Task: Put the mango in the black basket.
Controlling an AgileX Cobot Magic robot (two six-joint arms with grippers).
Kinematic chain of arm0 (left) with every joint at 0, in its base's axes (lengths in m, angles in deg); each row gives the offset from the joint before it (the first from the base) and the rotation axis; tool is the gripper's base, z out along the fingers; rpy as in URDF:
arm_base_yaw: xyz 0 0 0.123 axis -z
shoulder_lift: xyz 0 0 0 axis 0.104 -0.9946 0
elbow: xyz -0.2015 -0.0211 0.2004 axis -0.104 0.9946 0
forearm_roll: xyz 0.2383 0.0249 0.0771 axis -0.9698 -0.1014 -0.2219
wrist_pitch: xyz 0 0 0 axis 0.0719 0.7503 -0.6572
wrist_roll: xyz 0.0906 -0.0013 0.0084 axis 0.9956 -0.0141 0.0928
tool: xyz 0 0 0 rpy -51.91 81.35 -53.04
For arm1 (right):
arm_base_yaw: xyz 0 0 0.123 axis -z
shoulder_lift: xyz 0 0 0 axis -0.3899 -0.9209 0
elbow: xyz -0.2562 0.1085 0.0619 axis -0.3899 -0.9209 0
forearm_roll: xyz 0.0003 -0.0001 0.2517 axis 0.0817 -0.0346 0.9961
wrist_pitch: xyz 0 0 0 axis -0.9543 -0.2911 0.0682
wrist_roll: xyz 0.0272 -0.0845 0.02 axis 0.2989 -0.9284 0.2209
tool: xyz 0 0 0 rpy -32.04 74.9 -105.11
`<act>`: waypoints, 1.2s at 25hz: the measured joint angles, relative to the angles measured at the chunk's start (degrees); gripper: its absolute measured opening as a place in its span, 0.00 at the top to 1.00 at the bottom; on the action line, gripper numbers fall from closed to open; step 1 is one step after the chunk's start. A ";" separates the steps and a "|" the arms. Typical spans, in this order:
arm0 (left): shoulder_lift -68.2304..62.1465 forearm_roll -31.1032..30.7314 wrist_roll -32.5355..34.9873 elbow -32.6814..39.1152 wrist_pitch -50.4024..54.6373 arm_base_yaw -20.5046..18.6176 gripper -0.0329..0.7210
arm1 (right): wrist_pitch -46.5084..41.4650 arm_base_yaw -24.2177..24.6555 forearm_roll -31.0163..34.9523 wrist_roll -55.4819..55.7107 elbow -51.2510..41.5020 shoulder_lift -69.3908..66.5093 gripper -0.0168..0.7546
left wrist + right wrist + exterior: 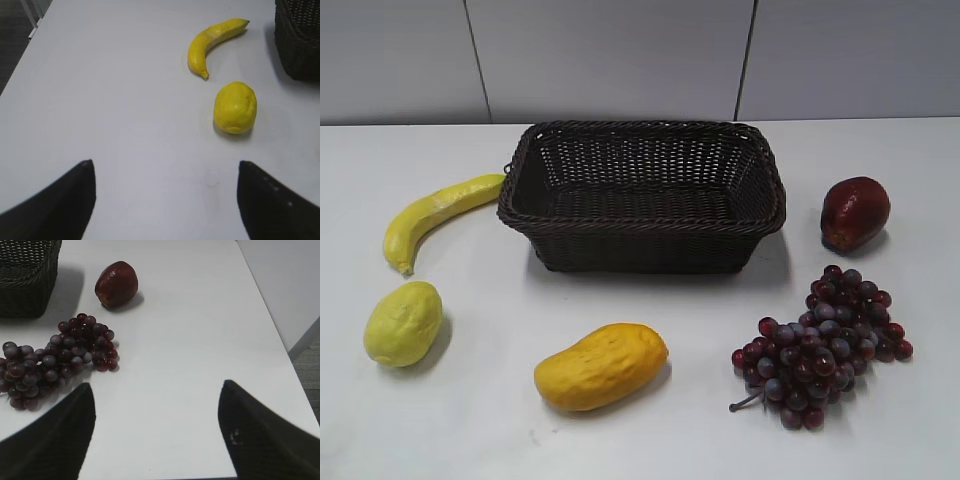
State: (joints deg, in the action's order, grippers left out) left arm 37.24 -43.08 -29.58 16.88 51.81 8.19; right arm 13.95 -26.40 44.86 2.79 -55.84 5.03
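Evidently nothing is held yet; the mango (601, 366) lies on the desk (470, 420) just in front of the black basket (642, 196), apart from it, likely for an easy reach; the left end effector (165, 200) hangs spread above bare desk near the lemon (235, 108) and banana (212, 43); the right end effector (157, 432), spread too, hangs beside the grapes (55, 357).

No readable text, labels, brands or nos. anywhere tbh: fruit skins, basket weave, tabletop and back wall are all plain in every view.
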 joint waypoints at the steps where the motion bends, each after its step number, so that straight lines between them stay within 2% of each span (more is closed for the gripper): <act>1: 0.00 0.00 0.00 0.00 0.00 0.00 0.08 | 0.00 0.00 0.00 0.00 0.00 0.00 0.22; 20: -1.73 0.20 0.00 -0.64 -1.41 0.00 0.13 | 0.00 0.00 0.00 -0.03 0.00 0.00 0.22; 26: -14.95 2.78 0.85 -2.50 -15.33 0.00 0.13 | 0.00 0.00 0.00 -0.03 0.00 0.00 0.22; 30: -26.21 9.69 4.01 -4.07 -22.30 0.46 0.13 | 0.00 0.00 0.00 -0.03 0.00 0.00 0.22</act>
State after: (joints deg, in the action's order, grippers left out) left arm 11.04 -33.39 -25.58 12.81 29.52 8.64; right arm 13.95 -26.40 44.86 2.75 -55.84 5.03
